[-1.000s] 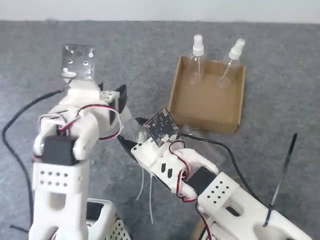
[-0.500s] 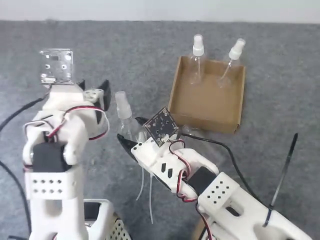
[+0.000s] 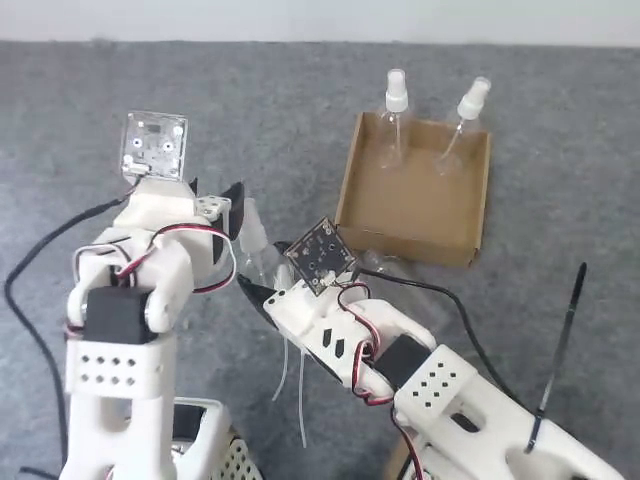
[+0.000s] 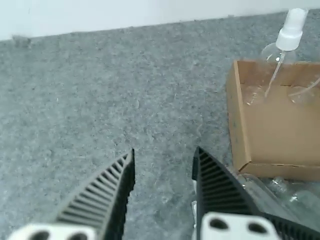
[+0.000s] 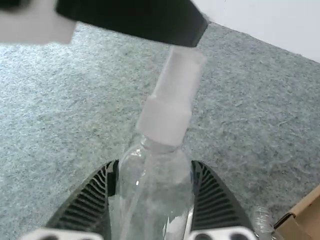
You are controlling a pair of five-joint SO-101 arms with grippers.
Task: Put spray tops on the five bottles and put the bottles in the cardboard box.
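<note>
As right tool (image 5: pixel 154 171) grips, clear bottle (image 5: pixel 152 187) — white-topped

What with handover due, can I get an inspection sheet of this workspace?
Surface: grey carpet-like mat.
Job's things: brown cardboard box holding two clear plastic bottles with white spray tops, leaning on its far wall; third capped clear bottle between the arms; another clear bottle lying outside the box's near wall.
Clutter: white perforated basket at the near edge; thin white tubes on the mat.
Grippers: left jaws open, close to the third bottle's spray top; right jaws shut on its body.
Cables: black cable looping beside the left arm; second black cable along the right arm.
Surroundings: pale wall behind the mat.
</note>
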